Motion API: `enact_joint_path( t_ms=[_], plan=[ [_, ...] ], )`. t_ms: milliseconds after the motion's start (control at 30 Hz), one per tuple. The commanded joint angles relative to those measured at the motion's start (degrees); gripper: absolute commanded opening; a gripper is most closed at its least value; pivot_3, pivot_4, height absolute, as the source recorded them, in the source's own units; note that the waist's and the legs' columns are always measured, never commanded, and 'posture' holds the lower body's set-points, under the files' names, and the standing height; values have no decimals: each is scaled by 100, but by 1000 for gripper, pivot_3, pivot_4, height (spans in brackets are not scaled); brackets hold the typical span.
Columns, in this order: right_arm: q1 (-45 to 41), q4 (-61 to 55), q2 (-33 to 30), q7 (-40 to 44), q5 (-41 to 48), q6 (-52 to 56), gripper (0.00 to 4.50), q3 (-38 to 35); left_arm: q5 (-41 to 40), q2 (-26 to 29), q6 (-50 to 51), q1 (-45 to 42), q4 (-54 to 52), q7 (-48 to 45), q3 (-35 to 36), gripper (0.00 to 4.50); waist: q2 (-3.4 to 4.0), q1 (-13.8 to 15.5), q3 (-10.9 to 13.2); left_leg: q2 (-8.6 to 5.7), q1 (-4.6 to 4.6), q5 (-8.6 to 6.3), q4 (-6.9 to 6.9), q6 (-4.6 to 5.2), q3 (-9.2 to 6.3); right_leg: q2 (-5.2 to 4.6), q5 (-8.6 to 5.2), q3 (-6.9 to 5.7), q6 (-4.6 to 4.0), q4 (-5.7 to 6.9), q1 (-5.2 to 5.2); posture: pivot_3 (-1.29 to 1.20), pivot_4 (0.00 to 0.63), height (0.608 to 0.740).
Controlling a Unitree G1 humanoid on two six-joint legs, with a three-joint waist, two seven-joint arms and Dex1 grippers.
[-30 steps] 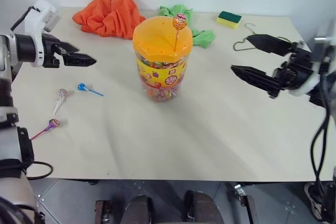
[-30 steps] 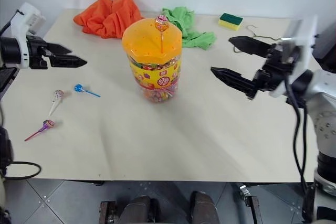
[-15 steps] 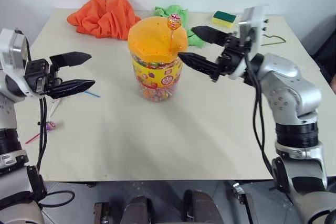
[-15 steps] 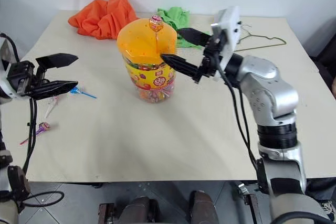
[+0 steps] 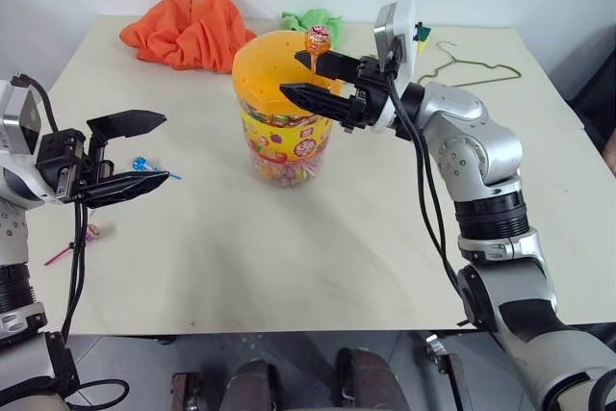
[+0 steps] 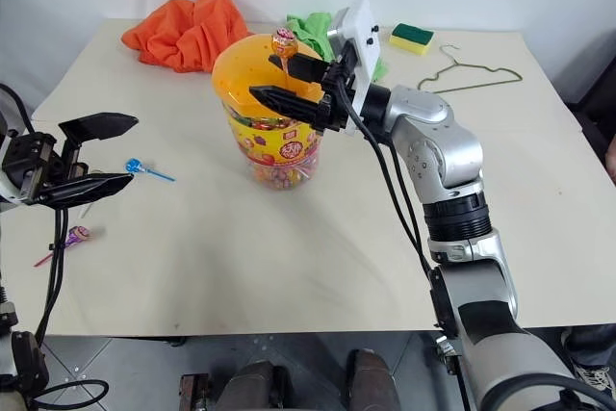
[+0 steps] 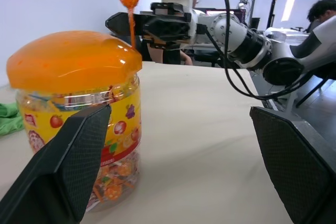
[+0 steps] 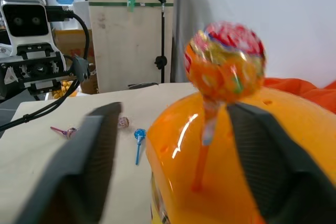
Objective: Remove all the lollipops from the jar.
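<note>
Orange cloth (image 5: 188, 18) lies behind the jar (image 5: 287, 108), right gripper (image 5: 296, 76) (seemingly open) straddling its lollipop (image 5: 318, 41).

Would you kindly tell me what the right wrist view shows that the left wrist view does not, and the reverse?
Right wrist view: three small lollipops lying on the beige table, a blue lollipop, a purple lollipop and a pale lollipop, plus the crumpled orange cloth. Left wrist view: the jar's clear plastic wall with yellow label, loose candies inside, and the silver right arm. Both: the orange-yellow lollipop standing in the jar's orange domed lid.
</note>
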Motion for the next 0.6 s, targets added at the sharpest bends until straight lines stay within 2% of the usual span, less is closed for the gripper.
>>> enact_joint_path(
  t_ms=[33, 200, 400, 600],
  plan=[
    [-191, -127, -35, 91, 4, -113, 1778, -183, -226, 44, -104, -2, -198, 40, 143, 4500, 0, -14, 0, 0, 0, 0, 0, 0, -1, 0, 0, -1, 0, 0, 0, 0, 150, 740],
    [-346, -169, -79, 80, -35, -207, 30, -310, -239, 2, -182, -188, -41, 61, -1, 4500, 0, -59, 0, 0, 0, 0, -6, 0, -2, 0, 0, -1, 0, 0, -1, 0, 150, 740],
    [-891, -129, -432, -184, -135, -264, 8, -717, -180, 5, -293, -498, 317, -118, -227, 4500, 1, -74, 1, -1, 2, 0, -12, 0, 0, 0, 0, -1, 0, 0, -5, 0, 150, 740],
    [-1150, -336, -1249, -706, -369, 176, 8, -1039, -194, 68, -303, -630, 520, -303, -337, 4500, 1, -61, 1, -2, 1, 0, -14, 0, 1, 0, 0, 1, 0, -1, -5, 0, 150, 740]
  ],
)
